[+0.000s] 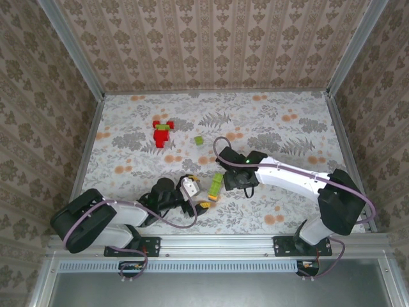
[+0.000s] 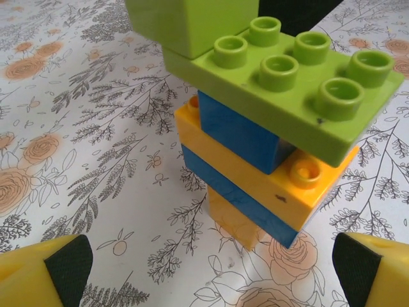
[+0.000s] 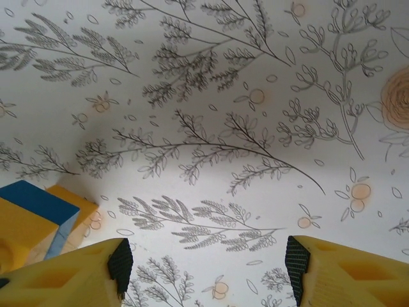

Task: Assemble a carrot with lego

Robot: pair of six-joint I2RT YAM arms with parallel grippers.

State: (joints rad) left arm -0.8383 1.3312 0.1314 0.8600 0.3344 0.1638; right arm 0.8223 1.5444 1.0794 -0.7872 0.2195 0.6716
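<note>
Where the two arms meet near the front middle of the table (image 1: 281, 128), the carrot (image 1: 216, 186) is seen between the left gripper (image 1: 197, 194) and the right gripper (image 1: 230, 181). Its green end is turned away from the bases and its orange end towards them. From the left wrist, the carrot (image 2: 268, 128) is shown close up as a stack: a green plate with studs, then blue, yellow, blue and orange bricks below it. The left gripper (image 2: 208, 272) is spread wide, its fingers (image 2: 45, 275) set at the lower corners of that view, with the carrot ahead of them and touched by neither. The right gripper (image 3: 204, 268) is held partly spread, and nothing but the patterned table is seen between its fingers (image 3: 83, 275). A blue and yellow corner of the carrot (image 3: 32, 211) is seen just beyond the finger at that view's left, and contact there cannot be judged. Farther back on the table, a small cluster of red bricks (image 1: 162, 133) with a green piece on it is found, and a single green brick (image 1: 199, 140) lies apart to its right.
</note>
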